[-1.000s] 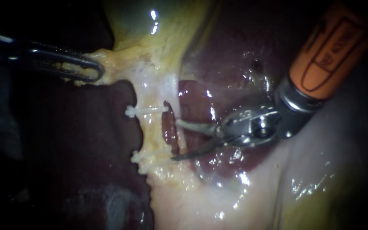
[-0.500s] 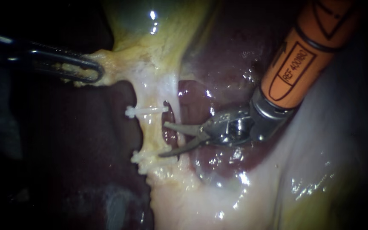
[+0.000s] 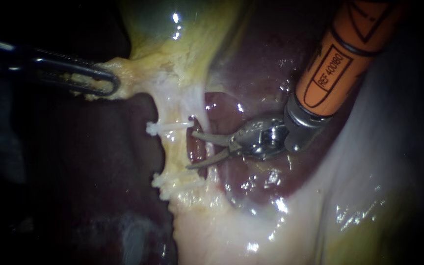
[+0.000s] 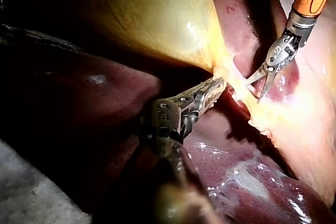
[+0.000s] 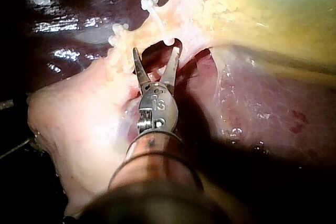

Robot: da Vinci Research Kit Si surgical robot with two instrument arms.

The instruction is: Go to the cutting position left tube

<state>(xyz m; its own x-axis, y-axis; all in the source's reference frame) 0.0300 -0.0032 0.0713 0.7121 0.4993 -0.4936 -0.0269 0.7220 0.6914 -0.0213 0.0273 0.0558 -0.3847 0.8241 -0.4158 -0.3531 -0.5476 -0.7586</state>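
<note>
Pulling from the left side, the left instrument (image 3: 110, 82) has its jaws closed tight on a flap of yellow tissue (image 3: 123, 68) at the bottom end of the gallbladder (image 3: 172, 44). That pull looks meant to stretch the tissue flat, so the parts below are easy to see and reach.

Next comes the tube (image 3: 175, 153), a thin yellow strand that runs down from the pulled tissue, with dark liver (image 3: 99, 162) beside it. Three white clips sit across it: an upper clip (image 3: 169, 127) and two lower clips close together. The bare bit of tube between the upper and lower clips is likely the place to cut. A small hole in the tissue shows just right of the tube.

The right instrument (image 3: 191, 150) comes in from the upper right. Its two thin blades stand open with nothing between them. The tips reach into that hole, level with the bare bit and just beside it. The blades probably need to slide a little further so the tube lies between them.
</note>
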